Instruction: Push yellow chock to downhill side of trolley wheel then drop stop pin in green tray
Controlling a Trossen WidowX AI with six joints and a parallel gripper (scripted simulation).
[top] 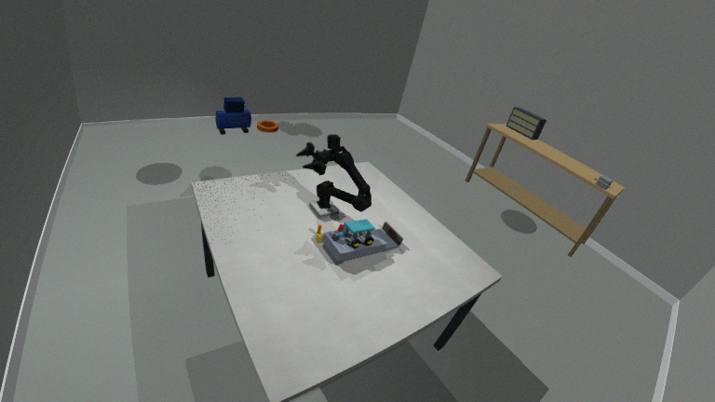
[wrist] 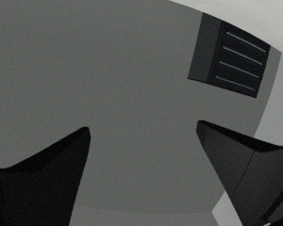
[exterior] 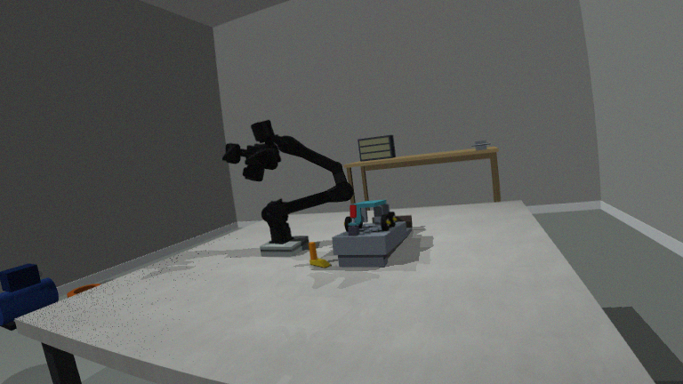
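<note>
The trolley [top: 358,230] [exterior: 374,210], with a teal top and black wheels, stands on the grey ramp [top: 344,255] [exterior: 367,249] near the middle of the table. The red-headed stop pin [top: 341,227] [exterior: 353,210] sits at one end of the trolley. The yellow chock [top: 318,235] [exterior: 315,257], with an orange handle, stands on the table beside the ramp, apart from the wheels. My gripper [top: 307,160] [exterior: 240,162] [wrist: 144,130] is open and empty. It is raised high behind the arm's base and points away from the ramp. I see no green tray.
A dark brownish block [top: 392,232] [exterior: 405,220] lies at the ramp's far side. On the floor are a blue machine [top: 233,115] [exterior: 22,292] and an orange ring [top: 267,125]. A wooden shelf [top: 548,163] [exterior: 422,158] stands by the wall.
</note>
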